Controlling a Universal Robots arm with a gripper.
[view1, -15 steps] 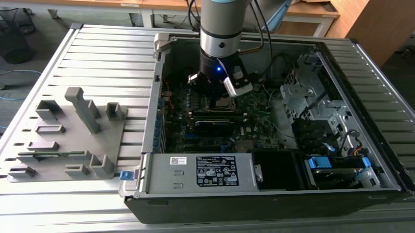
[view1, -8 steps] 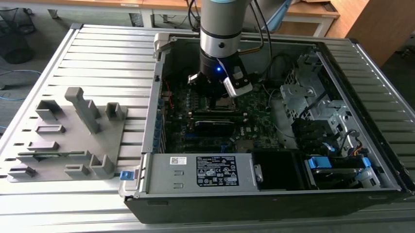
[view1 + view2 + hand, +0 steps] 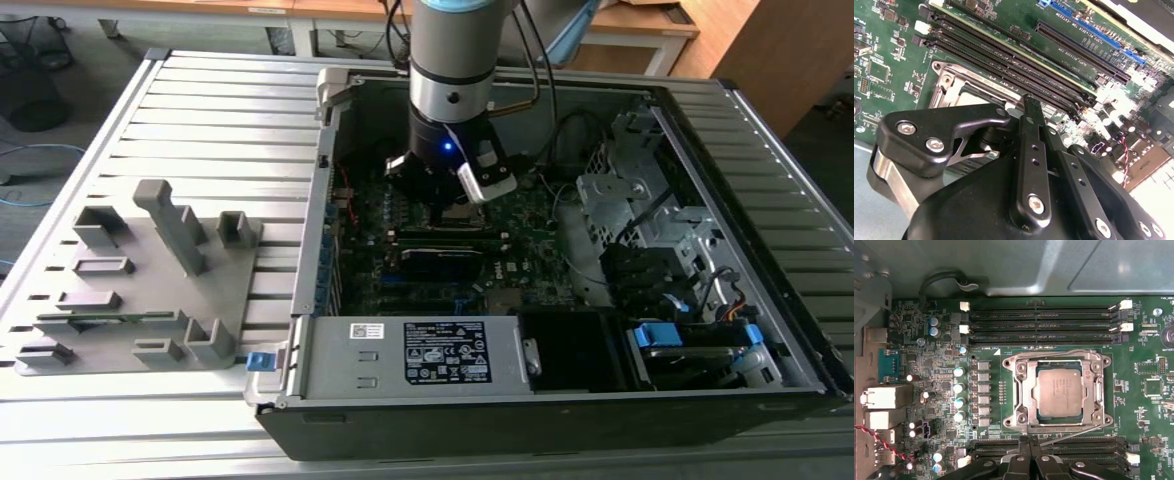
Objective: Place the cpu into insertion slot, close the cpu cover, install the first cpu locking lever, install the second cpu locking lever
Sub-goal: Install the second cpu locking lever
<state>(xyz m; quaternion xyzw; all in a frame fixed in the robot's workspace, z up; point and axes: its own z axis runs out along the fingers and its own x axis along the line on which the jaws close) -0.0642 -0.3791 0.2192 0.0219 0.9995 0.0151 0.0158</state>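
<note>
In the first wrist view the cpu (image 3: 1059, 392), a pale silver square chip, lies flat in the insertion slot (image 3: 1102, 390) on the green board. The cpu cover (image 3: 1024, 390), a silvery frame with a square window, lies down around the chip. A thin wire lever (image 3: 1074, 433) runs slanted along the socket's edge nearest my fingers. My gripper (image 3: 1029, 447) is shut, its black fingertips together right beside that edge and the lever's end; whether they touch the lever is hidden. The second wrist view has the gripper (image 3: 1026, 102) at the socket's metal frame (image 3: 961, 82). In the exterior view the gripper (image 3: 447, 195) reaches down into the open computer case.
Long black memory slots (image 3: 1044, 320) flank the socket on both sides. Capacitors (image 3: 959, 387) and rear ports (image 3: 884, 397) stand close by. The case holds a power supply (image 3: 427, 355) and a drive cage (image 3: 627, 200). A grey fixture (image 3: 134, 290) sits at the exterior view's left.
</note>
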